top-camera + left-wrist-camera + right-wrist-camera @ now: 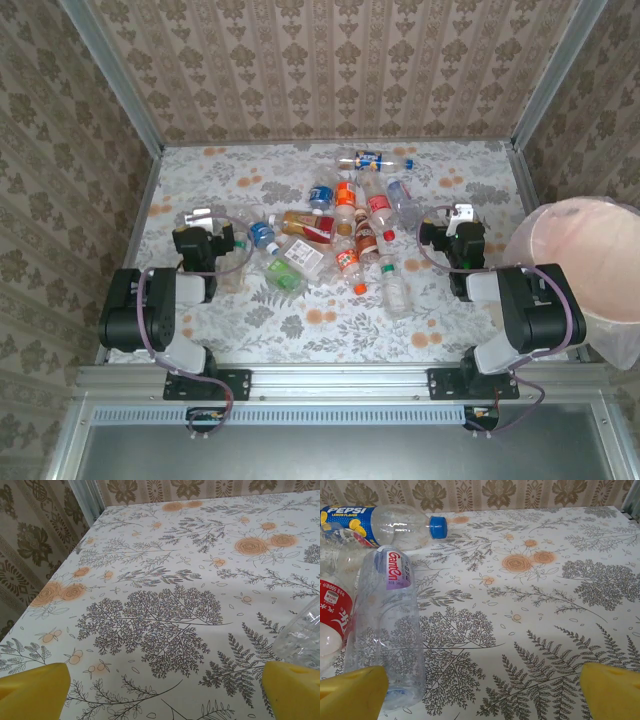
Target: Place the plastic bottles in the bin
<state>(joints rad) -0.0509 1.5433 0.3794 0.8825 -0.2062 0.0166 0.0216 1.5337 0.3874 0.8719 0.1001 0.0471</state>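
Plastic bottles heaped between left gripper and right gripper, both spread wide, empty, bin far right

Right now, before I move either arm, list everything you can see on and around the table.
plastic bottles: about a dozen, clear with red, orange, blue or green labels, heaped mid-table between the arms
Pepsi bottle: one, clear with blue label, apart near the far edge
bin: one, pale pink liner, beyond the table's right edge
table: one, white cloth with grey ferns and orange flowers
walls: beige patterned paper, three sides
left gripper: yellow pads, open, left of heap
right gripper: yellow pads, open, right of heap
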